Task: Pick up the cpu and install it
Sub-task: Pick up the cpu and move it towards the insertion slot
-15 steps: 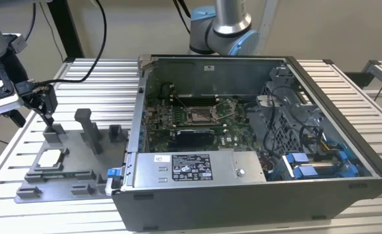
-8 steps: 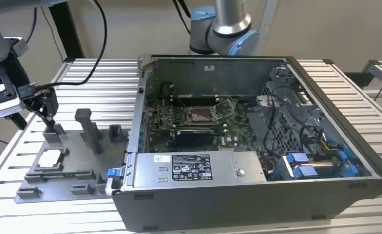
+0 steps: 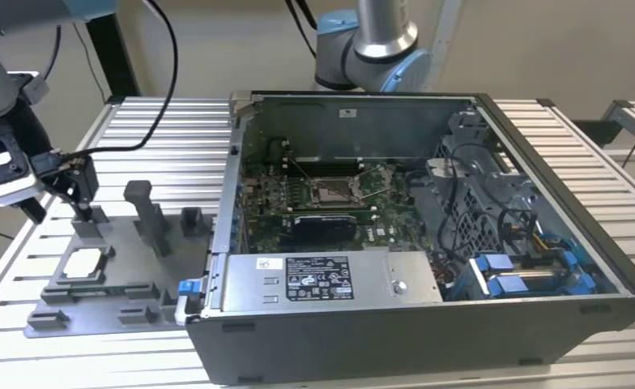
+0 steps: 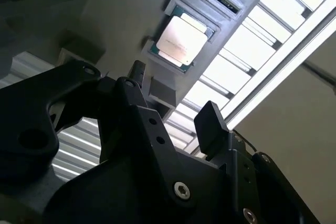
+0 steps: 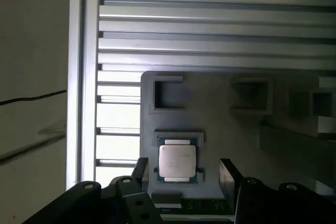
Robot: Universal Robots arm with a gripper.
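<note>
The slatted table (image 3: 134, 121) carried the open computer case (image 3: 426, 332), which took up most of it. On the exterior view's left of the case sat the grey tray (image 3: 123, 251) with its upright posts. My gripper (image 3: 78, 198) hung over the tray's far end, fingers (image 5: 229, 174) spread wide, holding nothing. The cpu (image 3: 84, 262) lay flat in its recess at the tray's near left, untouched
</note>
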